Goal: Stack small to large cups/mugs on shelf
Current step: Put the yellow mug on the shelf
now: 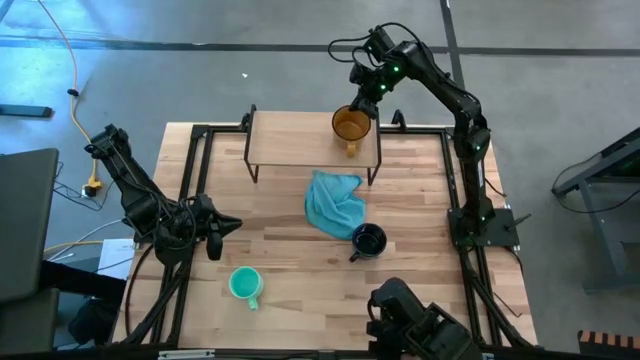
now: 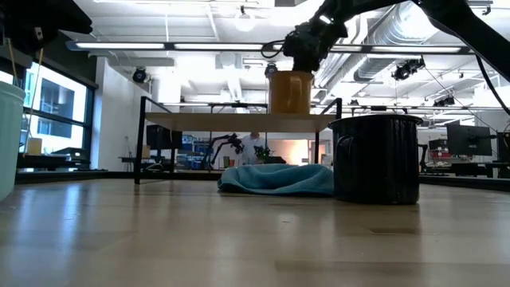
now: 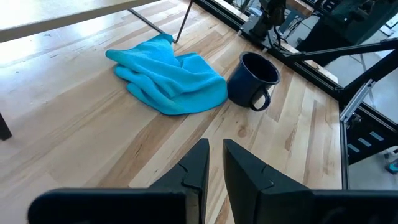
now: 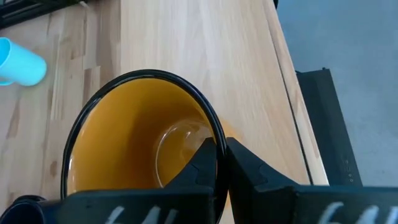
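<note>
Pinching amber mug (image 4: pixel 143 134) rim on shelf (image 1: pixel 290 135): right tool (image 4: pixel 221 149) | left tool (image 3: pixel 214 163) nearly closed, empty

A: Left wrist view. What's nearest the camera?

B: The left end effector (image 3: pixel 214 163), over bare worktop (image 3: pixel 81 130). Its two dark fingers (image 3: pixel 249 168) stand nearly together, a narrow slit between them, nothing held.

A: Beyond it?

B: A cloth (image 3: pixel 169 76), crumpled, lying flat on the planks. Just beside it a navy mug (image 3: pixel 254 79), upright, mouth open upward, handle turned toward the camera. Mug and cloth look to be touching or nearly so; cannot tell which.

A: Anything else?

B: The shelf (image 3: pixel 68 15) edge runs above the cloth, with one thin black leg (image 3: pixel 183 20) coming down near it. Black frame rails (image 3: pixel 323 74) border the worktop past the mug.
</note>
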{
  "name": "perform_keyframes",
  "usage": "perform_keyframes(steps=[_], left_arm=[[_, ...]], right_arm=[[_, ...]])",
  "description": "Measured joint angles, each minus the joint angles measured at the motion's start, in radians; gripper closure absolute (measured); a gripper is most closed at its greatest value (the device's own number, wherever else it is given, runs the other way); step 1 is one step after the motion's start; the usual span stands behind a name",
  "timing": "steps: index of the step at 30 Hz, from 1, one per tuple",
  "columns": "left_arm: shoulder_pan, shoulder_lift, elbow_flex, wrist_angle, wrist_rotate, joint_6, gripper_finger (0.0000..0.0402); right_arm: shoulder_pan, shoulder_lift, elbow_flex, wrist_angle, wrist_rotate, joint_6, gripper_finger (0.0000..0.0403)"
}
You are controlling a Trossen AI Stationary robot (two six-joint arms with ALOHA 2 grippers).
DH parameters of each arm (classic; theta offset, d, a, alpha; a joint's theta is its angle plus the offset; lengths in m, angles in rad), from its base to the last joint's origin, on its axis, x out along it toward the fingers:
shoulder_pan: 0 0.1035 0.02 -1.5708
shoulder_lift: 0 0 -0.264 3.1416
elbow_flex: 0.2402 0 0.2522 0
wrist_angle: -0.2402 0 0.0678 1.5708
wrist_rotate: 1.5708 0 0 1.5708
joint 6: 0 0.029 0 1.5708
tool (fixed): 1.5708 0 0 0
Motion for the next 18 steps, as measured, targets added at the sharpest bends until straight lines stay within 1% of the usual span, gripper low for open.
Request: perform_keyframes(steps=[9, 18], left_arm=[[0.0, 0.0, 0.0, -0.004, -0.032, 0.0, 0.0364], [0.0, 0.0, 0.0, -0.004, -0.034, 0.001, 0.0364]], right_arm=[[-0.002, 0.0, 0.0, -0.016, -0.005, -0.001, 0.0403], [-0.002, -0.001, 0.0, -0.016, 0.007, 0.003, 0.0403]])
